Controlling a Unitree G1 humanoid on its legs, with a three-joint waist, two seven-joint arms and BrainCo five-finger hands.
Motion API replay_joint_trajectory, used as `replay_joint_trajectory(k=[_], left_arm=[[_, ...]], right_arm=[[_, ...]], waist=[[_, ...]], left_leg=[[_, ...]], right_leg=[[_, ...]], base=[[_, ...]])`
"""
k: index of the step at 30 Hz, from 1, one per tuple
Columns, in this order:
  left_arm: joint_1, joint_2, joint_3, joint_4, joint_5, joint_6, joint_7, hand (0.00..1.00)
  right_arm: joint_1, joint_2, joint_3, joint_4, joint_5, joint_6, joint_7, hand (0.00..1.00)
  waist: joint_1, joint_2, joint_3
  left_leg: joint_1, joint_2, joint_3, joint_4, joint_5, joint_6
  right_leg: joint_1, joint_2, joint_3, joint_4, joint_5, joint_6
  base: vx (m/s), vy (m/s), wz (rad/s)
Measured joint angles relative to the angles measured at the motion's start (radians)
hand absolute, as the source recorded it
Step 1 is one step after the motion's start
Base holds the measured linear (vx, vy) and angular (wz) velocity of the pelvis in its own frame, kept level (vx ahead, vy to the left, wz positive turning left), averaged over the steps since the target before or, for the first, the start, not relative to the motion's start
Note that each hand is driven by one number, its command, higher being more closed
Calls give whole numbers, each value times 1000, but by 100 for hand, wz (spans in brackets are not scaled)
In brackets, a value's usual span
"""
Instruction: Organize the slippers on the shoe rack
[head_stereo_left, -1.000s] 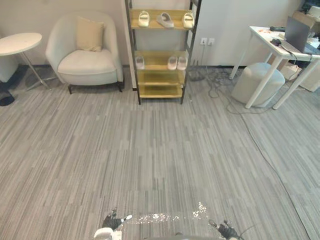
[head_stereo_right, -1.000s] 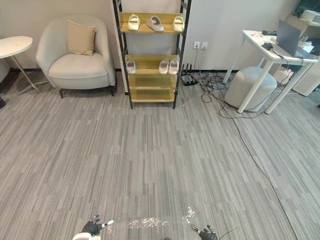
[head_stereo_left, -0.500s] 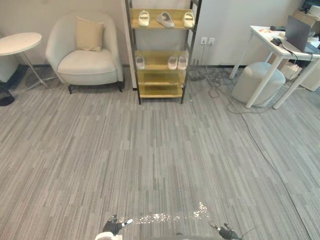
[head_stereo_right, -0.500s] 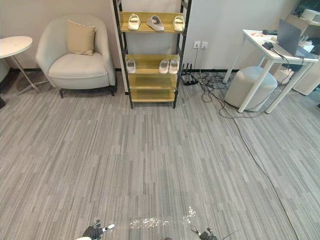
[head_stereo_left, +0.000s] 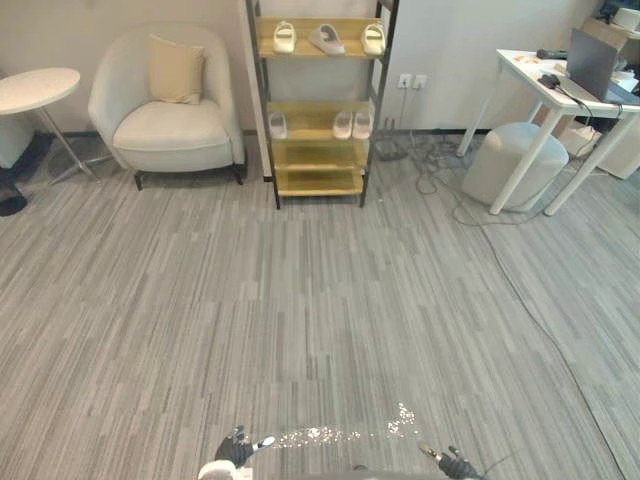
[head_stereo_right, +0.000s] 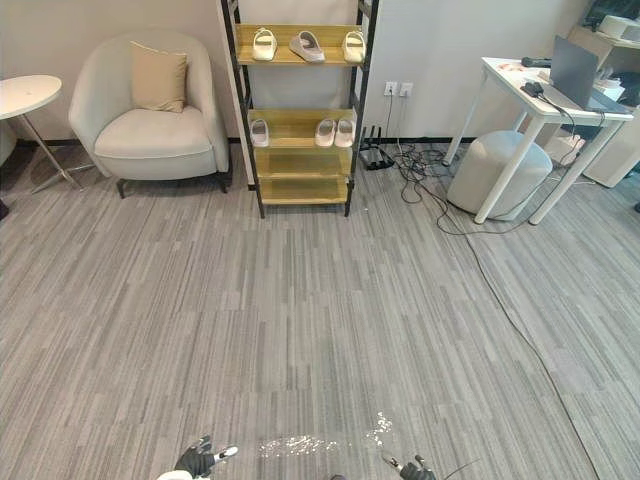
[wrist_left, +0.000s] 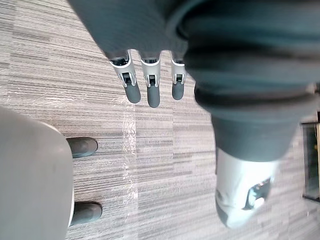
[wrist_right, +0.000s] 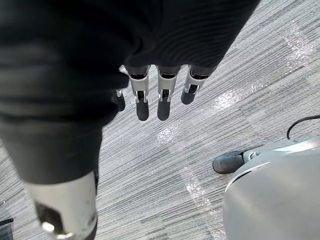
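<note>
We record the scene from the robot's left. The left hand (wrist_left: 151, 85) hangs low over the grey carpet (head_stereo_left: 320, 300). Its fingers are straight and it holds nothing. Far ahead on that side stand a round side table (head_stereo_left: 38, 88) and an armchair (head_stereo_left: 165, 125) with a cushion (head_stereo_left: 176, 70).

The shoe rack (head_stereo_left: 320, 153) stands against the far wall, just beside the armchair. Its top shelf carries a cream slipper (head_stereo_left: 285, 37), a grey slipper (head_stereo_left: 327, 39) and a second cream slipper (head_stereo_left: 373, 38). The cream ones run front to back, while the grey one lies askew. On the second shelf a lone slipper (head_stereo_left: 278, 124) sits at the left end and a pair (head_stereo_left: 352, 124) sits close together at the right end, all running front to back.

Right of the rack are a pouf (head_stereo_left: 510, 165) and a white desk (head_stereo_left: 560, 95). The right hand (wrist_right: 162, 95) also hangs low, with its fingers straight and empty.

Finding: the rack lies straight ahead and well apart from both hands, roughly between their lines and marginally nearer the left. We judge that no slipper is within reach, so an approach must come first. The grey slipper looks most in need of straightening.
</note>
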Motion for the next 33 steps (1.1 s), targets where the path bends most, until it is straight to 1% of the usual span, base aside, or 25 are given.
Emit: replay_joint_trajectory(k=[2, 4, 6, 8, 9, 10, 11, 12, 13, 14, 16, 18, 19, 20, 21, 22, 23, 24, 25, 27, 28, 29, 30, 32, 33], left_arm=[[-2, 0, -5, 0, 1, 0, 0, 0], [-12, 1, -25, 0, 1, 0, 0, 0], [-22, 2, -23, -1, -1, 0, 1, 0], [-31, 4, -24, -3, -1, 0, 1, 0], [-34, 4, -24, -7, -1, 0, 1, 0], [-36, 6, -24, -7, -1, 1, 1, 0], [-41, 7, -21, -20, -1, 0, 1, 0], [-46, 0, -2, -32, -3, 0, 1, 0], [-47, 0, 12, -36, -4, -1, 2, 0], [-47, -10, 19, -40, -10, -2, 5, 0], [-48, -18, 15, -49, -21, -3, 6, 0], [-48, -16, 15, -53, -30, -6, 6, 0], [-50, -18, 13, -56, -33, -7, 6, 0], [-52, -21, 3, -58, -39, -12, 6, 0], [-51, -22, 3, -57, -40, -15, 6, 0], [-55, -13, 5, -54, -39, -20, 4, 0], [-56, -8, 5, -52, -39, -20, 4, 0], [-59, -2, -2, -48, -38, -17, 4, 0], [-59, 2, -4, -46, -38, -17, 3, 0], [-60, 17, -30, -39, -38, -9, 4, 0], [-62, 18, -38, -39, -38, -4, 5, 0], [-66, 17, -46, -34, -39, 0, 5, 0], [-67, 13, -53, -29, -39, 2, 6, 0], [-73, -1, -52, -31, -42, 3, 6, 0], [-76, -7, -53, -30, -46, 2, 5, 0]], right_arm=[[0, -3, 13, -2, 4, 0, 0, 0], [-2, -2, 13, -3, 9, 0, 0, 0], [-5, -2, 13, -4, 16, -1, 1, 0], [-2, -6, 22, -4, 17, -2, 1, 0], [3, -10, 30, -7, 18, -2, 2, 0], [5, -10, 33, -8, 19, -2, 2, 0], [10, -10, 34, -8, 36, -2, 2, 0], [13, -13, 33, -11, 38, -2, -1, 0], [15, -16, 34, -14, 38, -1, -3, 0], [14, -24, 31, -17, 51, -1, -5, 0], [13, -34, 33, -16, 57, 0, -4, 0], [4, -35, 34, -16, 58, 0, -5, 0], [-11, -36, 34, -15, 58, 0, -5, 0], [-27, -40, 37, -13, 60, -1, -5, 0], [-31, -42, 43, -13, 61, -1, -4, 0], [-50, -29, 53, -13, 59, 0, -4, 0], [-50, -23, 53, -14, 57, -1, -3, 0], [-51, -2, 52, -16, 56, -5, -1, 0], [-52, 8, 49, -16, 58, -7, 1, 0], [-68, 11, 51, -21, 55, -9, 5, 0], [-68, 12, 52, -27, 55, -10, 7, 0], [-70, 13, 52, -43, 54, -10, 9, 0], [-70, 14, 60, -56, 52, -11, 11, 0], [-71, 15, 65, -82, 43, -13, 17, 0], [-74, 13, 71, -89, 36, -17, 19, 0]], waist=[[-1, 0, 1], [-3, 1, 19], [-2, 1, 43], [0, 4, 56], [1, 10, 60], [-1, 9, 62], [-1, 12, 70], [0, 13, 84], [2, 11, 97], [-1, 31, 107], [-1, 41, 111], [5, 39, 112], [11, 39, 112], [19, 45, 109], [23, 47, 107], [32, 21, 97], [31, 13, 93], [27, 0, 87], [30, -5, 87], [16, -24, 95], [15, -23, 100], [23, -20, 110], [24, -5, 121], [23, 10, 126], [20, 17, 125]], left_leg=[[0, 2, 2, 2, -1, -2], [-2, 10, 8, 20, -15, -19], [-13, 27, 24, 85, -65, -35], [-75, 67, 43, 251, -162, -56], [-118, 105, 79, 378, -202, -93], [-141, 117, 93, 444, -201, -94], [-218, 151, 124, 616, -186, -113], [-271, 173, 132, 749, -153, -108], [-289, 182, 140, 797, -161, -94], [-320, 188, 142, 832, -197, -81], [-361, 176, 148, 784, -209, -77], [-403, 140, 153, 618, -186, -61], [-412, 112, 150, 500, -143, -64], [-405, 86, 123, 342, -70, -55], [-406, 83, 112, 324, -48, -39], [-407, 65, 115, 378, -33, 15], [-408, 61, 119, 386, -48, 13], [-399, 56, 129, 402, -86, 16], [-382, 57, 138, 406, -98, 25], [-290, 43, 143, 403, -154, 41], [-258, 42, 140, 404, -172, 43], [-198, 41, 137, 387, -184, 50], [-112, 44, 129, 335, -185, 51], [-12, 58, 116, 256, -186, 51], [18, 72, 112, 221, -185, 51]], right_leg=[[0, 2, 1, 0, 0, 0], [-6, 7, 3, 27, -18, -12], [-21, 14, 7, 89, -58, -24], [-32, 34, 16, 146, -110, -40], [-37, 47, 19, 162, -130, -51], [-36, 49, 18, 163, -134, -55], [-36, 49, 21, 177, -147, -64], [-22, 47, 33, 201, -162, -78], [-13, 43, 39, 209, -172, -80], [7, 33, 45, 209, -187, -84], [27, 13, 49, 188, -195, -83], [49, -15, 58, 158, -206, -67], [50, -30, 66, 147, -214, -55], [51, -37, 84, 137, -228, -23], [54, -37, 90, 138, -239, -15], [55, -61, 111, 190, -284, 8], [51, -65, 112, 212, -289, 13], [-15, -75, 113, 363, -293, 24], [-67, -75, 121, 488, -290, 36], [-209, -96, 123, 875, -249, 178], [-236, -101, 105, 962, -247, 178], [-270, -112, 63, 1050, -259, 144], [-295, -127, -10, 1081, -285, 78], [-338, -120, -96, 1007, -322, 14], [-373, -102, -119, 889, -327, 4]], base=[[-16, -36, -4], [-17, -68, -5], [-13, -76, -15], [7, -76, -33], [38, -66, -26], [57, -87, -18], [84, -84, -9], [113, -84, -15], [175, -60, -18], [234, -18, -11], [203, 14, -2], [278, 105, -2], [425, 226, -29], [368, 218, -39], [496, 259, -65], [370, 155, -46], [494, 147, -42], [397, 102, -18], [523, 157, -25], [669, 219, -4], [673, 166, 12], [544, 75, 4], [539, 57, 2], [510, 2, 4], [673, -77, 31]])
